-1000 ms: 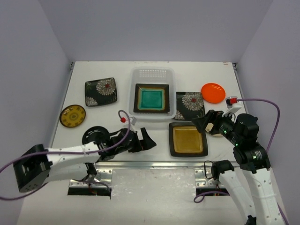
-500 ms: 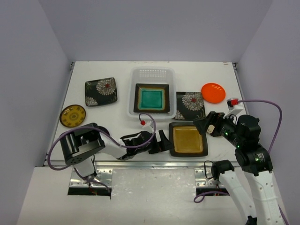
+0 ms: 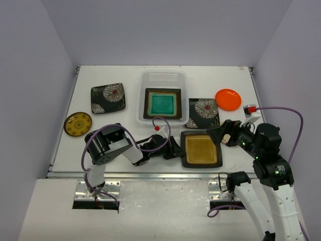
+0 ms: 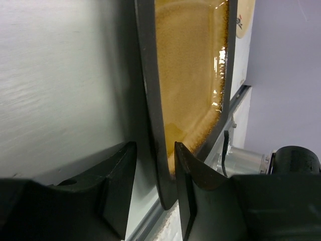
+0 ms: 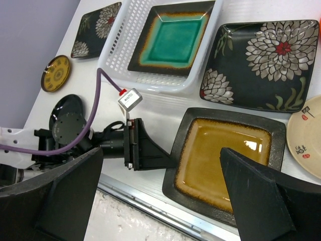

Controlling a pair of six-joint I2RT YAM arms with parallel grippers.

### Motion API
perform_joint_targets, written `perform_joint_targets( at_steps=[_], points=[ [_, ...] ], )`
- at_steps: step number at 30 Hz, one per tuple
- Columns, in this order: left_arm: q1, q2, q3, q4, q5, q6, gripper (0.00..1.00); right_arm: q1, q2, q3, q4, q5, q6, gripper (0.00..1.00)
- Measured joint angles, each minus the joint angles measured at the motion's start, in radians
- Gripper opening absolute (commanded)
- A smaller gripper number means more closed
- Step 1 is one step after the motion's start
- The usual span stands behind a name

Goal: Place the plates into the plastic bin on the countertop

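Observation:
A square amber plate (image 3: 201,149) (image 5: 225,160) lies on the countertop (image 3: 100,75) near the front rail. My left gripper (image 3: 176,150) (image 4: 153,145) has its jaws astride the plate's left rim (image 4: 150,100). One finger touches the rim's upper side, and a narrow gap shows at the other. My right gripper (image 3: 220,133) (image 5: 161,150) hovers wide open above the same plate. The plastic bin (image 3: 163,75) (image 5: 120,50) holds a teal plate (image 3: 162,104) (image 5: 173,37).
Flowered black plates lie right of the bin (image 3: 203,113) (image 5: 261,63) and left of it (image 3: 108,98). An orange plate (image 3: 227,99), a yellow plate (image 3: 77,124), a black round plate (image 5: 67,113) and a beige plate (image 5: 306,135) sit around. A metal rail (image 3: 150,174) edges the front.
My left arm has swung right along the front edge to the amber plate, and its jaws have narrowed around the rim. The right arm has barely moved.

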Motion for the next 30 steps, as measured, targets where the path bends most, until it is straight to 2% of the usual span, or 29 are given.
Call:
perform_joint_targets(
  at_steps=[4, 11, 19, 30],
  points=[
    [0.0, 0.05, 0.021, 0.058, 0.042, -0.005, 0.29, 0.0, 0.002, 0.0, 0.0, -0.003, 0.0, 0.99],
    [0.0, 0.074, 0.023, 0.087, 0.06, -0.022, 0.01, 0.0, 0.001, 0.0, 0.0, -0.011, 0.0, 0.99],
    [-0.01, 0.025, -0.008, 0.091, 0.063, -0.053, 0.0, 0.0, 0.001, 0.001, 0.0, -0.017, 0.0, 0.99],
    [-0.054, -0.383, -0.11, -0.198, -0.001, -0.004, 0.0, 0.0, -0.002, 0.008, 0.002, -0.017, 0.001, 0.99]
  ],
)
